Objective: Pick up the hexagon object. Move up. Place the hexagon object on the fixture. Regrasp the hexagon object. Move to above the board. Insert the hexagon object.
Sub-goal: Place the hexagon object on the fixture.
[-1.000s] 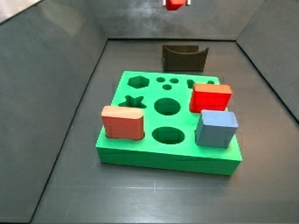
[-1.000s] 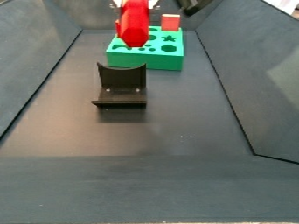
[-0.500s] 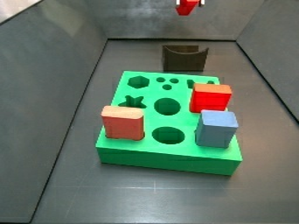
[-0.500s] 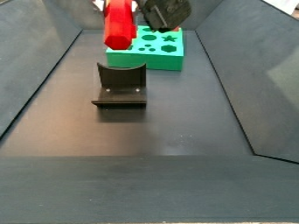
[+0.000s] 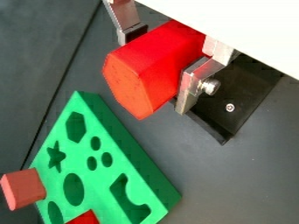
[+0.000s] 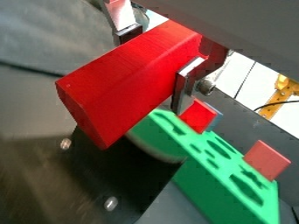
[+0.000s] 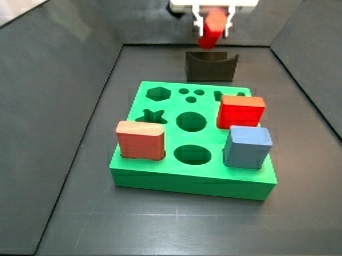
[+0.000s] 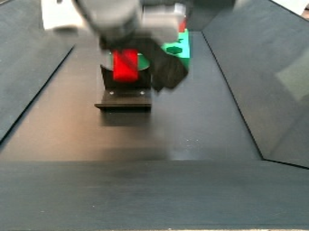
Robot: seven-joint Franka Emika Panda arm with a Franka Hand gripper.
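- Hexagon [image 5: 149,68] sits clamped in my gripper [image 5: 163,54] just above the fixture [image 7: 210,66], short of the board [image 7: 174,150].
- It looks rigid, light and smooth; I judge flat opposite faces the safest hold.

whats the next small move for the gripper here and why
Probably a short, slow descent. The gripper is shut on the hexagon object, which hangs just above the fixture in both side views; whether it already touches the notch is unclear. Lowering should seat it on the fixture before release. The board comes later.
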